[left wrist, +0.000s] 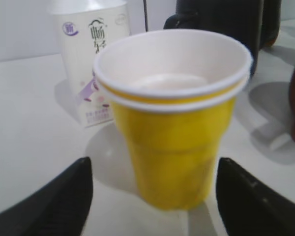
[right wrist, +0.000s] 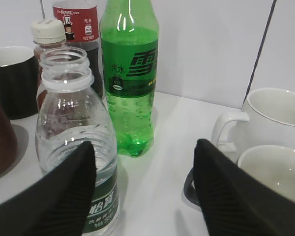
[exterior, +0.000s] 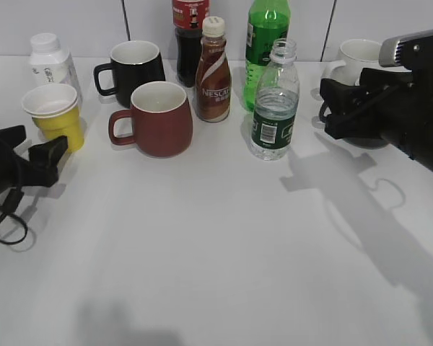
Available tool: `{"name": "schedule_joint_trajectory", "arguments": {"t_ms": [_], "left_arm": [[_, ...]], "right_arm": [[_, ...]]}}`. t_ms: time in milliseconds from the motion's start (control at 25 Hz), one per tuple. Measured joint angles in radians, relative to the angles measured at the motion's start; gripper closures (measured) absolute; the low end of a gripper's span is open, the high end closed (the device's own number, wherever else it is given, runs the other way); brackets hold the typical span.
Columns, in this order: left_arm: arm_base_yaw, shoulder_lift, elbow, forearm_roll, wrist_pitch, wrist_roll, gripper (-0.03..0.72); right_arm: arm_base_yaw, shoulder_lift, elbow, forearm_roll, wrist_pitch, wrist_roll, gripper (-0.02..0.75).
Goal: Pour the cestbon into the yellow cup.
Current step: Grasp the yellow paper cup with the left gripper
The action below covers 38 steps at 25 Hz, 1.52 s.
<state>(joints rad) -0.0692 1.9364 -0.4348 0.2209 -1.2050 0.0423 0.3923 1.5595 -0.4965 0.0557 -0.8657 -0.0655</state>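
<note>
The cestbon point(exterior: 274, 101), a clear capless bottle with a dark green label, stands upright mid-table. In the right wrist view it point(right wrist: 73, 123) is at the left, partly behind the left finger. My right gripper point(exterior: 329, 108) point(right wrist: 143, 147) is open and empty, to the right of the bottle and apart from it. The yellow cup point(exterior: 55, 115) stands upright at the left, white inside. It fills the left wrist view point(left wrist: 172, 132). My left gripper point(exterior: 29, 150) point(left wrist: 152, 169) is open just in front of the cup, fingers either side, not touching.
A dark red mug point(exterior: 157, 119), a black mug point(exterior: 133, 65), a Nescafe bottle point(exterior: 213, 72), a green soda bottle point(exterior: 267, 43) and a cola bottle point(exterior: 190, 36) crowd the back. A white bottle point(exterior: 50, 61) stands behind the cup. A white mug and a dark mug are by the right gripper.
</note>
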Motion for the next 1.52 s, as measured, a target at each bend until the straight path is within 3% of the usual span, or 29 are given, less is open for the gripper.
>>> {"name": "schedule_joint_trajectory", "arguments": {"t_ms": [1080,1320,1520], "left_arm": [[0.000,0.128,-0.243,0.109,-0.005,0.005,0.093],[-0.001,0.136,-0.246,0.116,-0.005,0.005,0.144],[-0.002,0.136,-0.247,0.117,-0.005,0.005,0.230]], "right_arm": [[0.000,0.000,0.000,-0.001,-0.001,0.003,0.267],[0.000,0.000,0.000,-0.001,-0.001,0.003,0.267],[0.000,0.000,0.000,-0.001,-0.001,0.003,0.267]]}}
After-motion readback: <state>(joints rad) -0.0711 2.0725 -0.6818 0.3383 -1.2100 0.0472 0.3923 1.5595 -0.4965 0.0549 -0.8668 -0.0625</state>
